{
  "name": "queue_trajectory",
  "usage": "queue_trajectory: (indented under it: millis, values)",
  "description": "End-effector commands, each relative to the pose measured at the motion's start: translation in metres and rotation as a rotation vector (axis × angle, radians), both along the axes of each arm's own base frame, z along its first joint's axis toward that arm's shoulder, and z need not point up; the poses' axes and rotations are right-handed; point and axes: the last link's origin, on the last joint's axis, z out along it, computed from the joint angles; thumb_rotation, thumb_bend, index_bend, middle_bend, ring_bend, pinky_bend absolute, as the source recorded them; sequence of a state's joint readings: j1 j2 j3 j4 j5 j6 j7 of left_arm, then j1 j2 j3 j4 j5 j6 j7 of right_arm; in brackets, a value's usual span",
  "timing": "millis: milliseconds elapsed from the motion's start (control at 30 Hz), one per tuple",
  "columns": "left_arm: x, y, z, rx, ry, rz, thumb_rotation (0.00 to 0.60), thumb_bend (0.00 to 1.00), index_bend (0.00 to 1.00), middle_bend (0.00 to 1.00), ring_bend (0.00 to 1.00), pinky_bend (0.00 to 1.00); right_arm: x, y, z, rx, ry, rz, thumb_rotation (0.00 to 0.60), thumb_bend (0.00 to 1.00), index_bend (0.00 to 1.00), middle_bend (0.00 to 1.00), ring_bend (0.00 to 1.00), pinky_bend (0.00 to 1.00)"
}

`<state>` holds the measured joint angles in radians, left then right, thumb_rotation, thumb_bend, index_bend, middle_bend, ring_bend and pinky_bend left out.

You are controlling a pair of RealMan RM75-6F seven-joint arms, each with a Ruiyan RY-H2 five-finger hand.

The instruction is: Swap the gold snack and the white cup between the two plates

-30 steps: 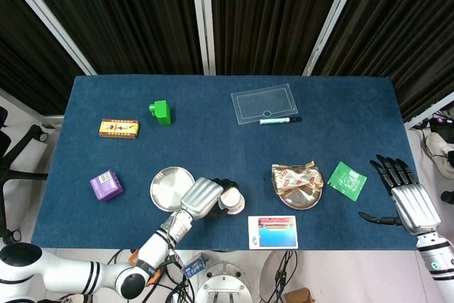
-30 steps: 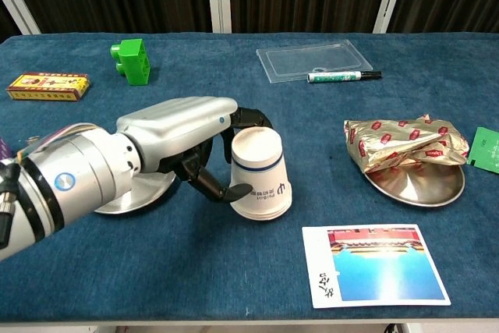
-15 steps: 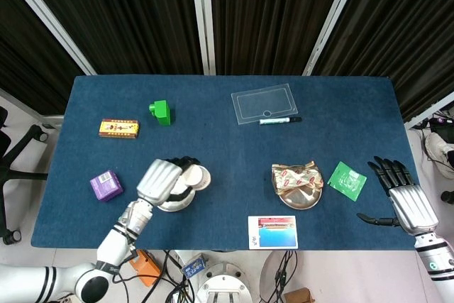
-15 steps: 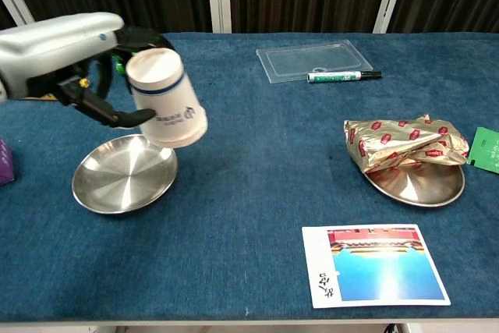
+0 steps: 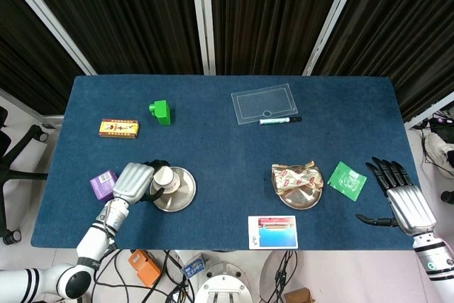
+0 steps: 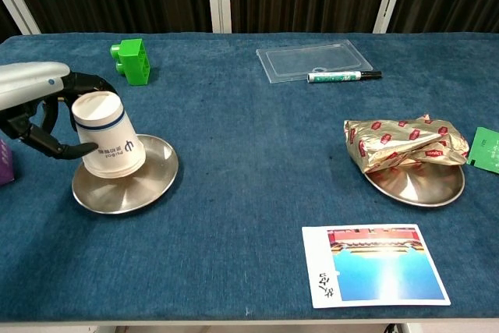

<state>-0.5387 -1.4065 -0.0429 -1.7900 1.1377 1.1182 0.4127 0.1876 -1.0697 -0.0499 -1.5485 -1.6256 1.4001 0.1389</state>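
Observation:
The white cup [image 6: 107, 143] [image 5: 165, 177] is upside down over the left steel plate [image 6: 144, 185] [image 5: 181, 193], its rim at the plate's left part. My left hand [image 6: 43, 111] [image 5: 135, 181] holds it from the left, fingers wrapped around its side. The gold snack [image 6: 405, 142] [image 5: 296, 174] lies on the right steel plate [image 6: 421, 185] [image 5: 301, 198]. My right hand [image 5: 402, 200] hovers open near the table's right front corner, away from everything; the chest view does not show it.
A green block [image 6: 131, 60], a yellow box [image 5: 118, 128], a purple box [image 5: 103, 184], a clear tray [image 6: 314, 60] with a marker [image 6: 343, 76], a green packet [image 5: 347, 179] and a picture card [image 6: 374, 264] lie around the blue table.
My left hand carried the cup leftward from the table's front, over the left plate, and is still lowering it toward that plate. The right hand barely moved.

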Motion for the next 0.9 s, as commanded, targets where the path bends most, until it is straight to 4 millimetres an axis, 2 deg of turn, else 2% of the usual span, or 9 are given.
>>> queue_trajectory:
  millis: [33,200,300,500,567,667,800,900]
  values:
    - [-0.001,-0.002,-0.001,-0.01,0.002,-0.012,0.6,0.34,0.41,0.43,0.42,0.56,0.0,0.0,0.0,0.002,0.001,0.001,0.378,0.14,0.0,0.0,0.0,0.02]
    - [-0.005,-0.008,0.003,-0.02,0.048,-0.053,0.6,0.14,0.18,0.27,0.29,0.48,0.0,0.0,0.0,-0.005,0.001,-0.001,0.378,0.14,0.0,0.0,0.0,0.02]
    - [-0.006,-0.012,0.006,-0.008,0.077,-0.069,0.6,0.06,0.1,0.21,0.22,0.44,0.0,0.0,-0.001,-0.002,0.002,-0.001,0.379,0.14,0.0,0.0,0.0,0.02]
    - [-0.01,-0.02,0.019,0.004,0.09,-0.062,0.6,0.0,0.04,0.13,0.14,0.38,0.002,0.003,-0.003,-0.001,0.009,0.005,0.378,0.14,0.0,0.0,0.0,0.02]
    - [-0.01,-0.024,0.029,0.04,0.076,-0.078,0.6,0.0,0.04,0.11,0.12,0.35,0.002,0.004,-0.002,-0.007,0.013,0.005,0.378,0.14,0.0,0.0,0.0,0.02]
    - [-0.018,-0.032,0.056,0.144,0.069,-0.11,0.6,0.0,0.04,0.09,0.09,0.3,0.0,0.008,0.0,-0.037,0.038,-0.01,0.379,0.14,0.0,0.0,0.0,0.01]
    - [-0.046,-0.048,0.094,0.247,-0.007,-0.064,0.6,0.03,0.04,0.03,0.01,0.14,-0.003,0.022,0.004,-0.092,0.115,-0.066,0.38,0.14,0.0,0.0,0.0,0.0]
    - [-0.076,-0.063,0.115,0.315,-0.043,-0.021,0.6,0.05,0.04,0.0,0.0,0.1,-0.003,0.034,0.004,-0.123,0.143,-0.089,0.385,0.14,0.0,0.0,0.0,0.0]
